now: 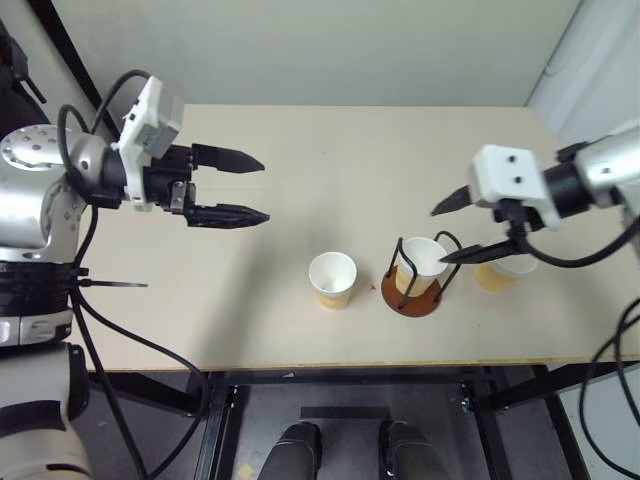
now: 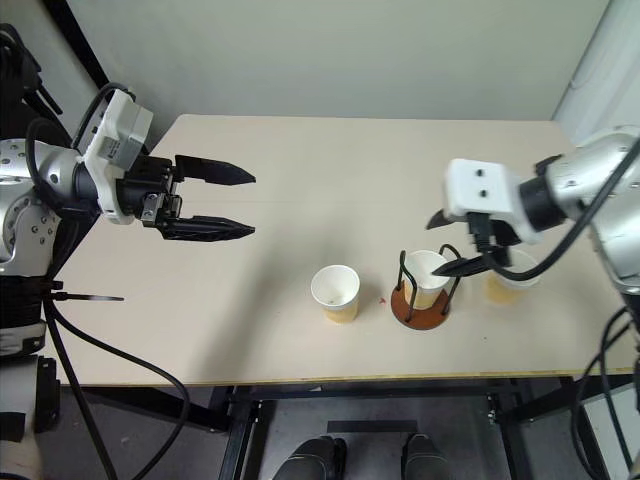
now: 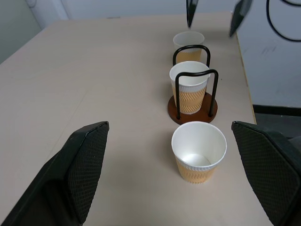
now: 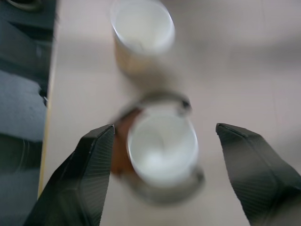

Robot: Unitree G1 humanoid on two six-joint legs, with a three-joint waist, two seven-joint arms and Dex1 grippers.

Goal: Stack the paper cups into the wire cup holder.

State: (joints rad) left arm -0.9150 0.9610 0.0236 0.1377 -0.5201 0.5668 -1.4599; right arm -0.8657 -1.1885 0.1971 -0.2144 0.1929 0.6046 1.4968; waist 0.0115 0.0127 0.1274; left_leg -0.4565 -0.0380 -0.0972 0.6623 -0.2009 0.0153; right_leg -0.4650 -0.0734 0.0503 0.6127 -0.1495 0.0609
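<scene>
A: Where are the paper cups?
B: One (image 1: 420,262) sits in the wire cup holder (image 1: 411,298); two flank it.
A: Grippers?
B: Right gripper (image 1: 462,226) spread above it; left gripper (image 1: 240,187) spread, well apart.

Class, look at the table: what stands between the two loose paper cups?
The wire cup holder with reddish-brown disc base, one tapered paper cup inside it, stands between them, as the left wrist view shows in a row.

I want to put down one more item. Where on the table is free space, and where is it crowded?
Free: the table from the far edge to the cups, and the near left corner. Crowded: the near right, where the loose cup, the wire cup holder with its cup, and another cup stand in a row.
</scene>
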